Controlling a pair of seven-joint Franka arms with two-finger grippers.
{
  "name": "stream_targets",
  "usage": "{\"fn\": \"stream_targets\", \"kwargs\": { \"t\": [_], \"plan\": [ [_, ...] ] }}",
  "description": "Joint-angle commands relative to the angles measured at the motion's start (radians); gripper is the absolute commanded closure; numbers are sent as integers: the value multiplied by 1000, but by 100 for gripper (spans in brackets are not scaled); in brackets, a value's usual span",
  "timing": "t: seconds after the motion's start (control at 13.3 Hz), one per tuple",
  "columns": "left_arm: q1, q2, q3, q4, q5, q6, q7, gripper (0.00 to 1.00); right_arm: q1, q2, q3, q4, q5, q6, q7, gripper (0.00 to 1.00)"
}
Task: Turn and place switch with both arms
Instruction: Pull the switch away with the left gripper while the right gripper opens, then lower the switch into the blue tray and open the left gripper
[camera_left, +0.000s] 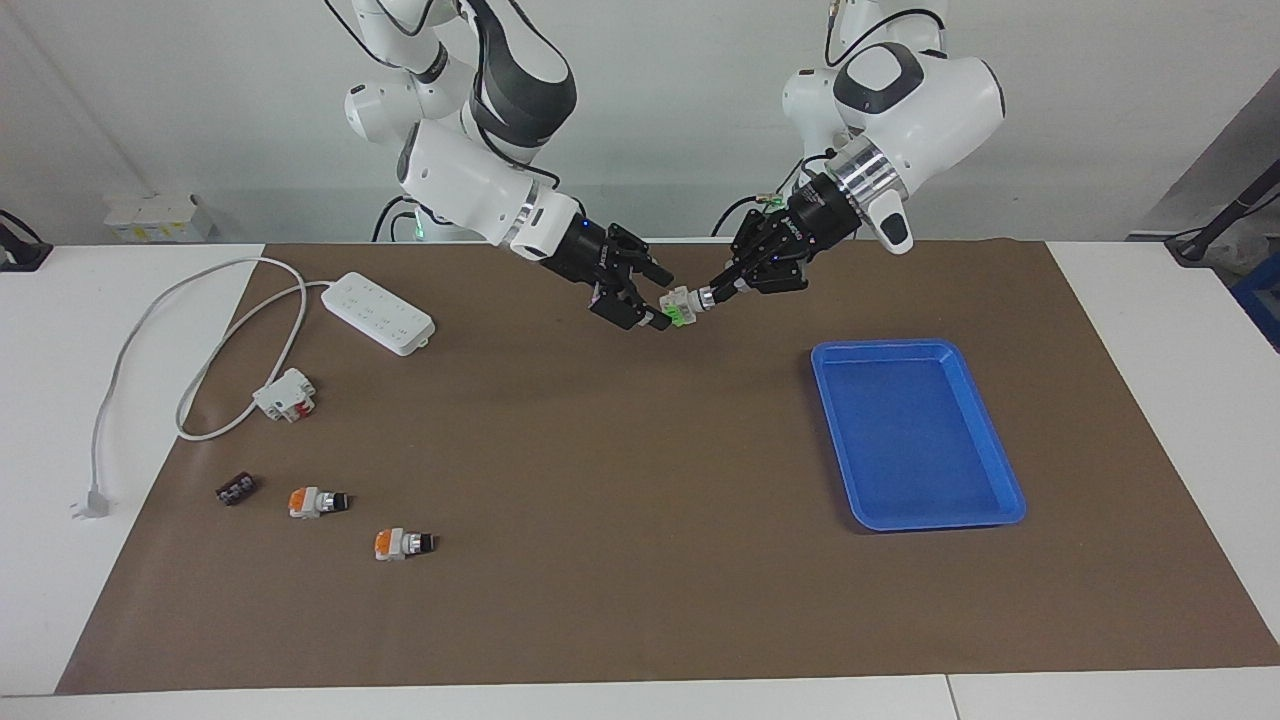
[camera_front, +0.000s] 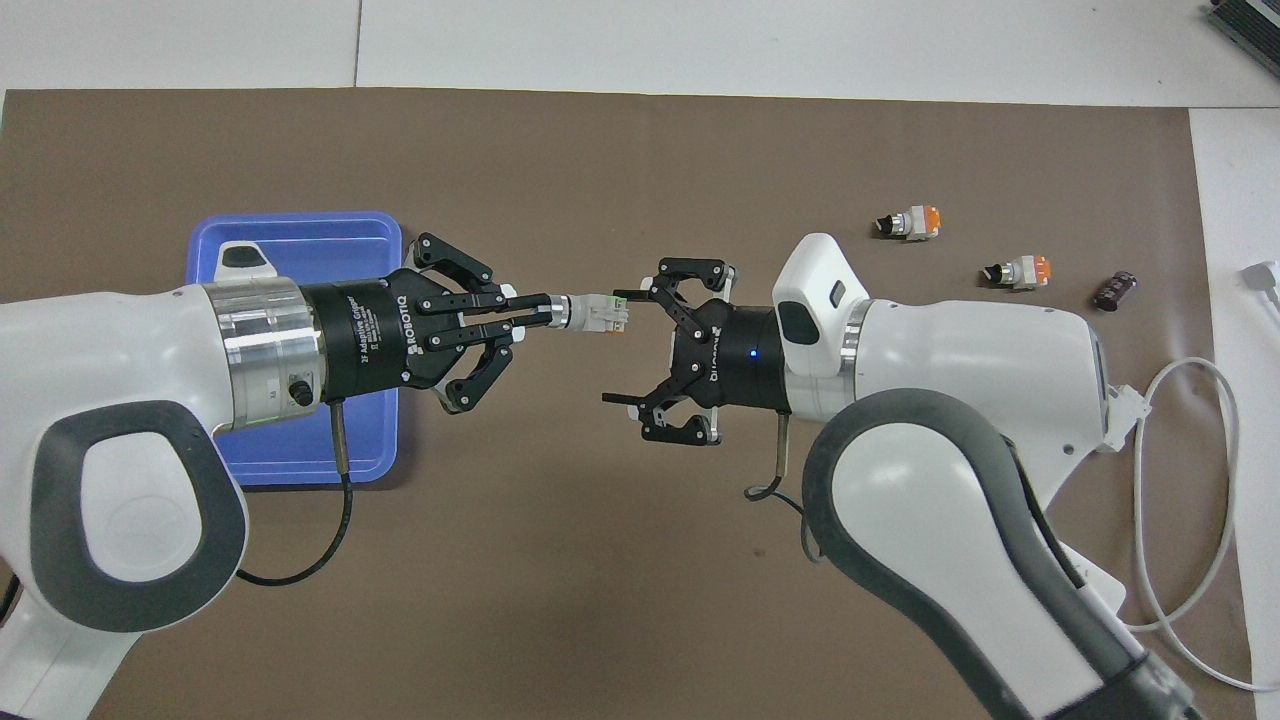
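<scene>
My left gripper (camera_front: 545, 312) is up over the brown mat (camera_front: 600, 560) beside the blue tray (camera_front: 300, 235), its fingertips pinched tight on the knob end of the switch (camera_front: 598, 312). The switch hangs aslant in the air above the middle of the mat, held by that end alone, its green base (camera_left: 679, 314) pointing toward my right gripper (camera_front: 628, 348). That gripper hangs just beside it with its fingers spread wide and nothing between them; one fingertip (camera_front: 632, 296) sits close to the green base, and I cannot tell whether it touches. Toward my right arm's end of the table, two orange-based switches (camera_front: 910, 222) lie on the mat, with a small dark part (camera_front: 1115, 290) beside them, and a white cable (camera_front: 1180, 480) loops at the mat's edge.
</scene>
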Motion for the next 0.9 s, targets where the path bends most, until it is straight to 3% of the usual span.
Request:
{"fn": "stream_targets", "kwargs": {
  "t": [0.0,0.45,0.82],
  "plan": [
    [-6,13,5,21,98,53,-23,100,0,-26,2,-36,8,-6,15,0],
    [-9,19,5,49,343,21,-17,100,-26,-40,-4,-33,-166,6,29,0],
    [6,19,15,78,633,-70,66,100,-49,-42,-7,9,-497,-18,185,0]
  ]
}}
